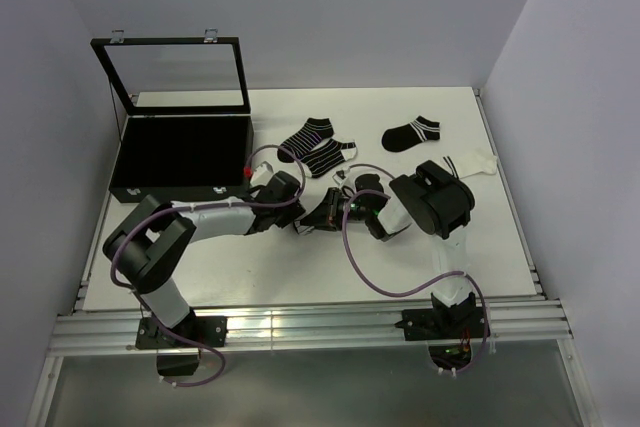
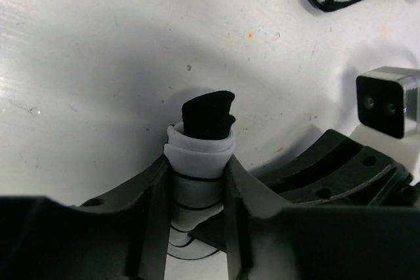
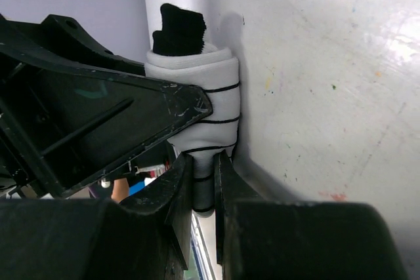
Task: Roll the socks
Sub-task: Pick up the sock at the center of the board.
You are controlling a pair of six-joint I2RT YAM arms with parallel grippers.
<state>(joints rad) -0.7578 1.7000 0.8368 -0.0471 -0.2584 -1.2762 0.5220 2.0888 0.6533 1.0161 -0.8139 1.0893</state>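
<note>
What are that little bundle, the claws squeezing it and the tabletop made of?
The rolled sock looks like soft knitted fabric, white with thin black stripes around a black core; it creases where pinched. The fingers of the left gripper look like hard black plastic, probably: matte, with rigid moulded edges. The table seems a smooth white coated board, faintly glossy, scratched and speckled.

I work on a white counter (image 1: 400, 257) boxed in by plain pale grey-lavender walls: a back wall (image 1: 330, 7), a left wall (image 1: 40, 97) and a right wall (image 1: 580, 97). Up close, the counter's surface is scuffed and flecked with small coloured specks. Aluminium rails (image 1: 310, 327) run along its near edge. At the far left sits an open black case (image 1: 180, 152), its glass lid (image 1: 175, 72) raised. The light is soft and even
</note>
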